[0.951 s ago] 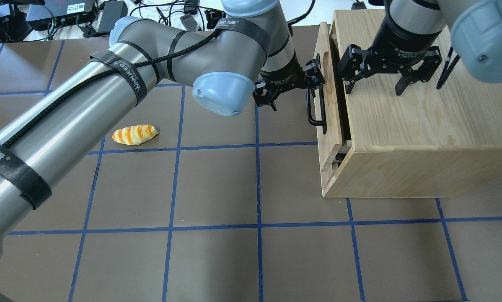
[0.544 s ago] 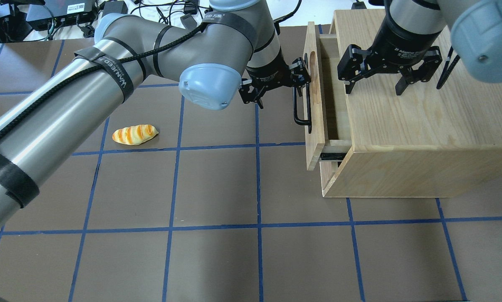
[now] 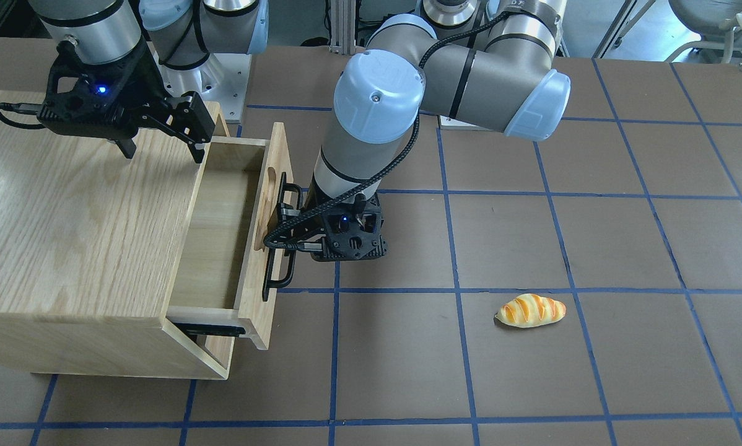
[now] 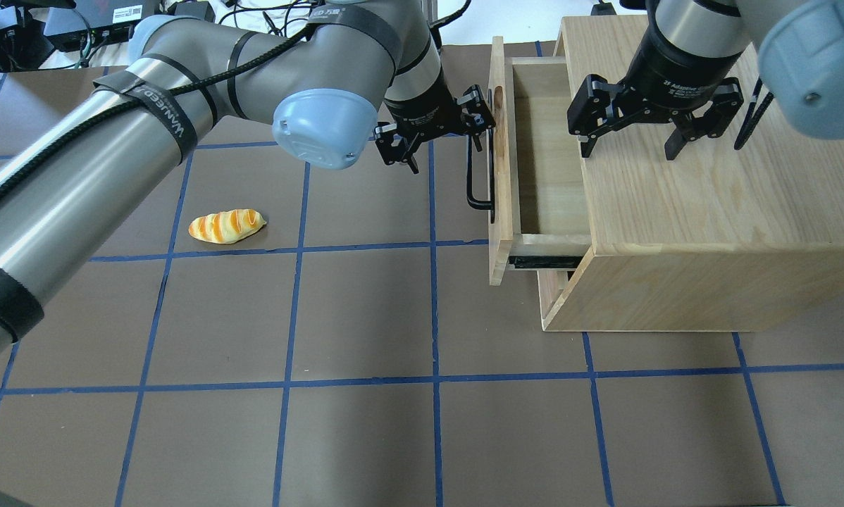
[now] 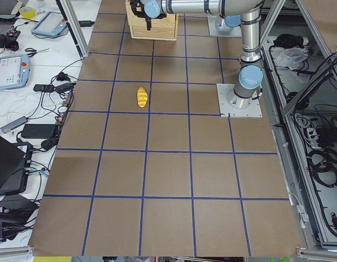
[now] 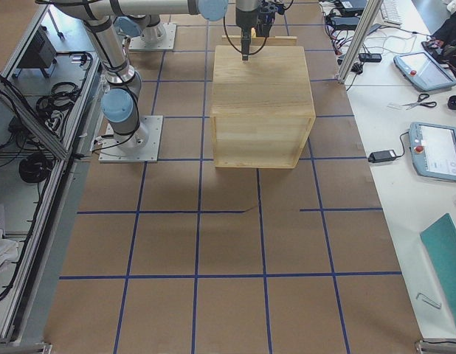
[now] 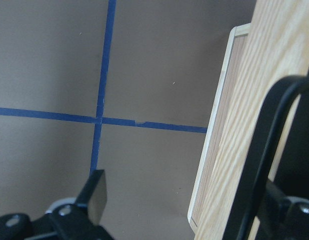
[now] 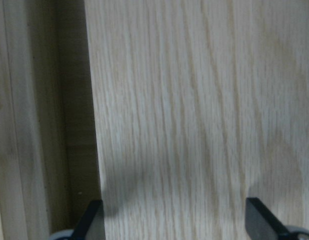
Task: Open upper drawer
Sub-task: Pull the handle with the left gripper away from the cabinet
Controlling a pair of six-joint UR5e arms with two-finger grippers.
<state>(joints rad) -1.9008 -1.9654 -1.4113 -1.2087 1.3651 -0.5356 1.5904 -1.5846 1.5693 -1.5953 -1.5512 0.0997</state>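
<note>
Upper drawer (image 4: 499, 211) slid farther out; left tool (image 4: 443, 146) and right tool (image 4: 628, 153) splayed, bread (image 4: 226, 226) apart.

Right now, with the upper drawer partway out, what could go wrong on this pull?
1. The left gripper is open, with one of its fingers only hooked behind the handle of the upper drawer; it could slip off.
2. The right gripper, open, hovers above the cabinet top without bracing it; the cabinet may slide.
</note>
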